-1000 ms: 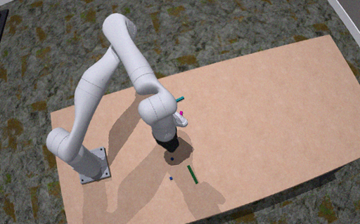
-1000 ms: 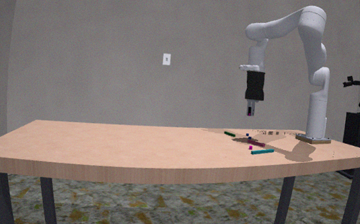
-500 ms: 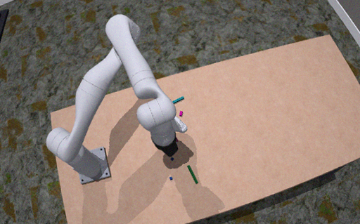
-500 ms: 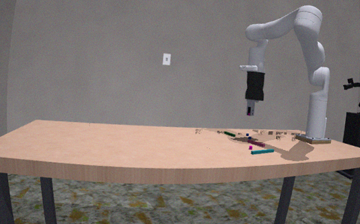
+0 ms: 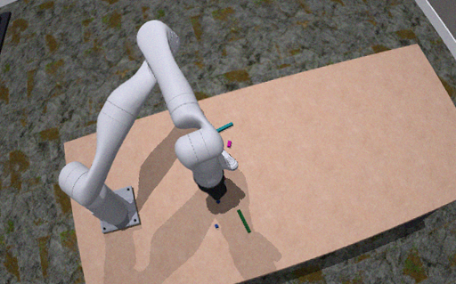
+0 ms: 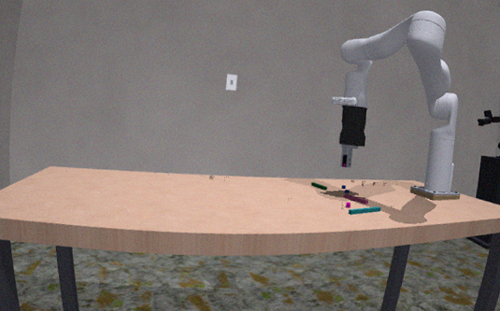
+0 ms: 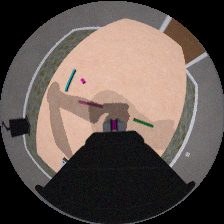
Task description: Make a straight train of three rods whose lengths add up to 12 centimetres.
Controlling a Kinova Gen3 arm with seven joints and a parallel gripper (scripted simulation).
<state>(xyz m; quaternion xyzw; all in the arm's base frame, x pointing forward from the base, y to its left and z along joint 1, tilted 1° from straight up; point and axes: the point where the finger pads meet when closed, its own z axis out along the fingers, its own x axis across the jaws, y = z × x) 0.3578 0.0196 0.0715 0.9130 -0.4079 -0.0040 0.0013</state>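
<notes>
I count seven rods in all. Two are blue: the first blue rod (image 5: 218, 201) and the second blue rod (image 5: 216, 226). Two are magenta: one magenta rod (image 5: 229, 144) on the table (image 5: 350, 129) and one held magenta rod (image 6: 344, 163) between the closed fingers of the gripper (image 6: 345, 165). Then one turquoise rod (image 5: 224, 126), one green rod (image 5: 244, 221) and one pink rod (image 6: 356, 199).
</notes>
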